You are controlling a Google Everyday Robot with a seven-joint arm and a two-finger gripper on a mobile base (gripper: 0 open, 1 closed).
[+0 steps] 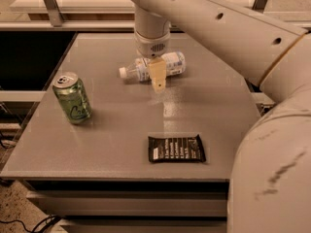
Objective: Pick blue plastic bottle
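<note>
On the grey table (116, 135) three things are being counted: one blue plastic bottle (174, 64), one green can (72, 98) and one black packet (176, 148). One white arm (218, 23) is being seen above them, and one gripper (157, 77) is being carried at its end. The gripper is being held down over the middle of the bottle, at the far part of the table, with its cream-coloured front part hanging before the bottle's body. Whether the gripper is spread or pressed together on the bottle cannot be told, because its far side is being hidden. The bottle is being shown lying on its side, with the white cap pointing to the left; its body is clear and faintly bluish, and a white label with dark print is being wrapped around it. The can is being kept upright near the left edge, well apart from the bottle. The packet is lying flat near the front edge.
</note>
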